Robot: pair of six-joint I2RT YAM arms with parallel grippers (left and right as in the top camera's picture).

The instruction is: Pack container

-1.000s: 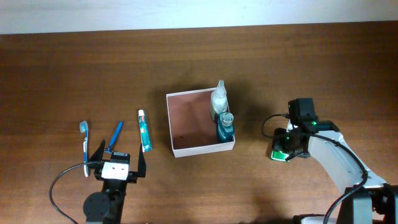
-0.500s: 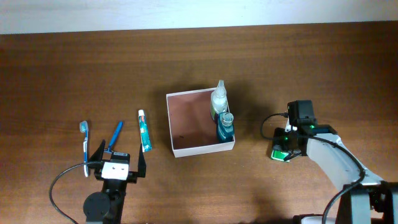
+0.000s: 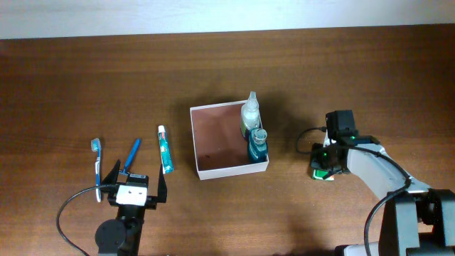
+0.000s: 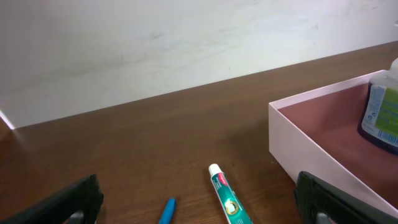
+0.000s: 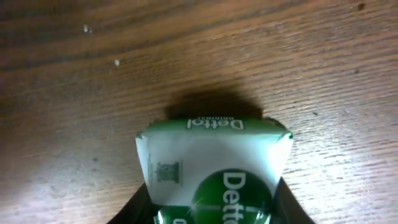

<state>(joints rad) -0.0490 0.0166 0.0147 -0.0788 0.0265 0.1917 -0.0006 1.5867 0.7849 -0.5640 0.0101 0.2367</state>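
Note:
The container [image 3: 216,107] is a white-walled square box with a reddish-brown floor, in the table's middle; its far left corner shows in the left wrist view [image 4: 305,146]. A pale bottle [image 3: 250,114] and a blue bottle [image 3: 257,146] stand inside against its right wall. My right gripper [image 3: 323,171] is to the right of the box, shut on a green-and-white Dettol soap pack [image 5: 211,162], low over the table. My left gripper [image 3: 136,183] is open and empty, just in front of a toothpaste tube [image 3: 165,149], a blue stick-like item [image 3: 131,155] and a toothbrush [image 3: 97,160].
The toothpaste [image 4: 227,199] and the blue item [image 4: 168,211] lie between my left fingers in the wrist view. A pale wall runs along the table's far edge [image 3: 227,32]. Brown table surface [image 3: 355,85] surrounds the box.
My right gripper, with the soap pack in it, has shifted slightly down towards the table. The left arm and the other items have not moved.

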